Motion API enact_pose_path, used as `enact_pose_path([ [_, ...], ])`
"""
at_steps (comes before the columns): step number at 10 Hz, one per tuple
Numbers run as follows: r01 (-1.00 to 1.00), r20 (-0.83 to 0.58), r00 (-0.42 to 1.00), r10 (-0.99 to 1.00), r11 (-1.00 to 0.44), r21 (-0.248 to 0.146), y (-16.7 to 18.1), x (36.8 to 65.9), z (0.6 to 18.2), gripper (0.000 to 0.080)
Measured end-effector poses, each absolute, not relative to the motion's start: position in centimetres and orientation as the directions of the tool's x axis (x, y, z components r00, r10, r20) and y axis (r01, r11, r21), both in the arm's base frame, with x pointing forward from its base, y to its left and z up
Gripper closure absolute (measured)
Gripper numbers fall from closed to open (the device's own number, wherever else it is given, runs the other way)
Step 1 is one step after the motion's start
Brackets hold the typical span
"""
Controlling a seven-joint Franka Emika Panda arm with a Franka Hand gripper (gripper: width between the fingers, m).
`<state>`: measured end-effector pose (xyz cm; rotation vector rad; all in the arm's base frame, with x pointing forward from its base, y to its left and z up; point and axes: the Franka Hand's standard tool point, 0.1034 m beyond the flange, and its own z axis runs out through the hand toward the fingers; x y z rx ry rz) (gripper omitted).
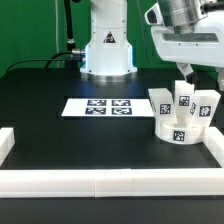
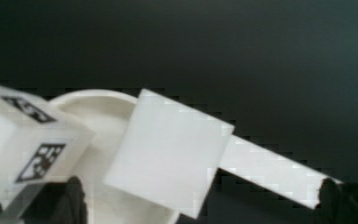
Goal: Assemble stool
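Observation:
The stool's round white seat lies on the black table at the exterior view's right. Three white block legs with black-and-white tags stand on top of it. My gripper hangs just above the two right-hand legs, open and holding nothing. In the wrist view a plain white leg face sits between my wide-apart dark fingers, with a gap on each side. A tagged leg, the seat's rim and a white border bar flank it. My gripper stands open there.
The marker board lies flat in the middle of the table. Long white border bars run along the front edge and the right side. The arm's base stands at the back with a cable beside it.

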<state>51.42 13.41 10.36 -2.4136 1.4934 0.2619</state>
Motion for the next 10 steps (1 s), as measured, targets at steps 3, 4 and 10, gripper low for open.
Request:
enact_pose_path([
  [3, -0.627, -0.232, 0.778, -0.583, -0.738, -0.25, 13.7, 52.4, 11.6, 0.015],
  [4, -0.565, -0.213, 0.825, -0.524, -0.781, -0.266, 13.6, 52.4, 11.5, 0.015],
  [10, 0.142, -0.024, 0.988, 0.154, -0.953, -0.267, 13.3, 52.9, 12.1, 0.015],
])
